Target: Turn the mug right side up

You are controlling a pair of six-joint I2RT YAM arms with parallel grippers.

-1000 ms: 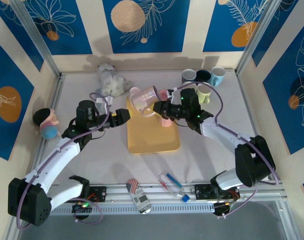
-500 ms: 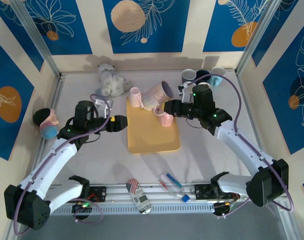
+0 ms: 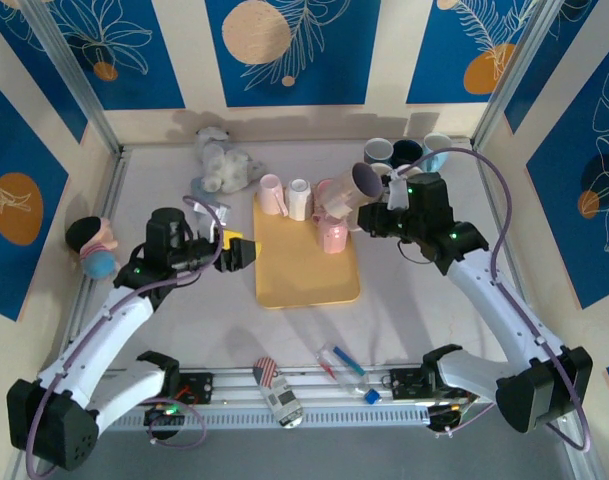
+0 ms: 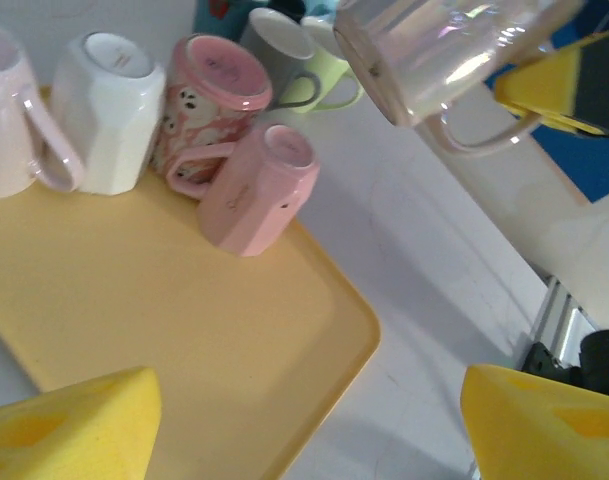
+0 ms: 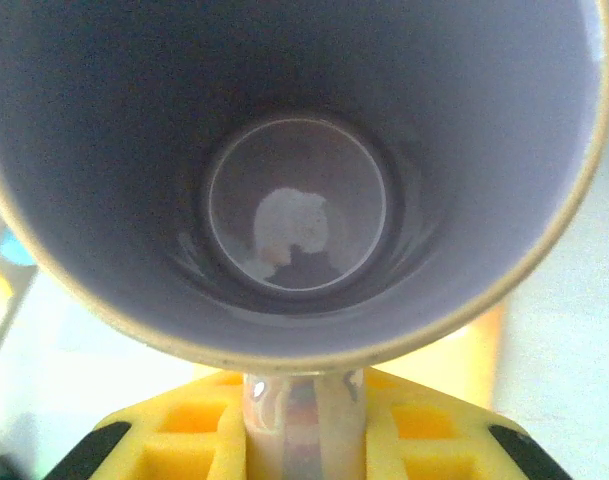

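Note:
The iridescent pearly mug (image 3: 357, 184) hangs in the air over the tray's far right corner, tilted, its mouth facing up and to the right. My right gripper (image 3: 384, 208) is shut on its handle. In the right wrist view I look straight into the mug (image 5: 294, 200), and its handle (image 5: 304, 420) sits between the yellow pads (image 5: 424, 440). The left wrist view has the mug (image 4: 434, 50) at the top right, clear of the table. My left gripper (image 3: 239, 252) stands open at the yellow tray's (image 3: 304, 275) left edge, with nothing between its fingers (image 4: 64, 430).
On the tray's far end stand a pale pink mug (image 3: 272, 195), a white mug (image 3: 298, 198) and a patterned pink mug (image 4: 209, 110); a small pink one (image 3: 333, 238) stands in front of them. More mugs (image 3: 409, 152) stand at the back right. A plush toy (image 3: 222, 165) and a doll (image 3: 94, 245) are on the left.
My right arm has carried the mug to the right and turned it from mouth-down toward mouth-up. My left gripper has drawn back a little from the tray.

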